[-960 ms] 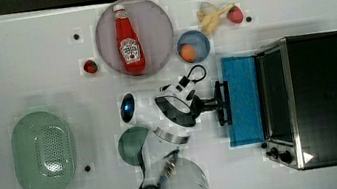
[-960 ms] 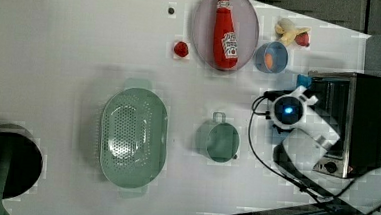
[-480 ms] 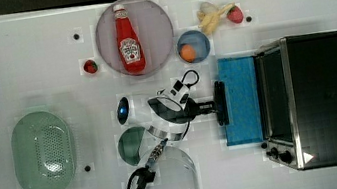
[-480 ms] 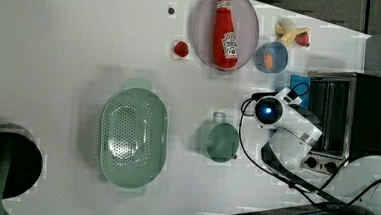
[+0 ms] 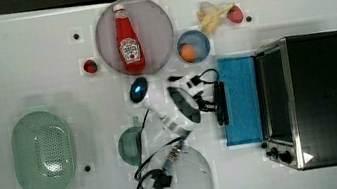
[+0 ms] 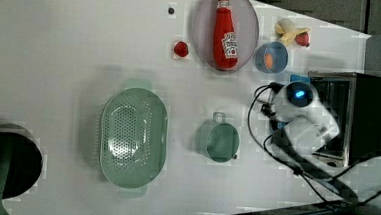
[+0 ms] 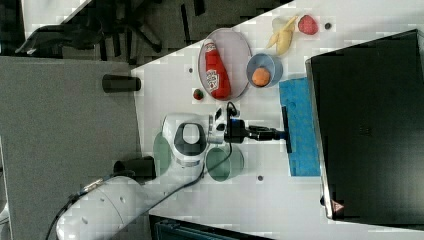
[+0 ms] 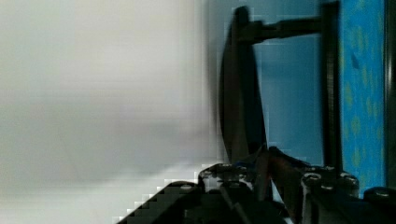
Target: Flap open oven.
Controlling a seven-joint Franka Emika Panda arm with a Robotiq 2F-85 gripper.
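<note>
At the top view's right, the oven [image 5: 323,96] has its blue door [image 5: 241,99] folded flat, my gripper [image 5: 213,102] clamped on its handle [image 5: 220,103].

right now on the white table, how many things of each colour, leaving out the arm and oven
red: 3, ketchup bottle, strawberry, berry
green: 3, colander, cup, spoon
blue: 1, bowl
yellow: 1, banana
pink: 1, plate
orange: 1, fruit
black: 1, pot
total: 11

Lab: white table [image 5: 25,60], 1 robot arm [image 7: 125,200], toy food, office chair [image 7: 75,30] behind.
</note>
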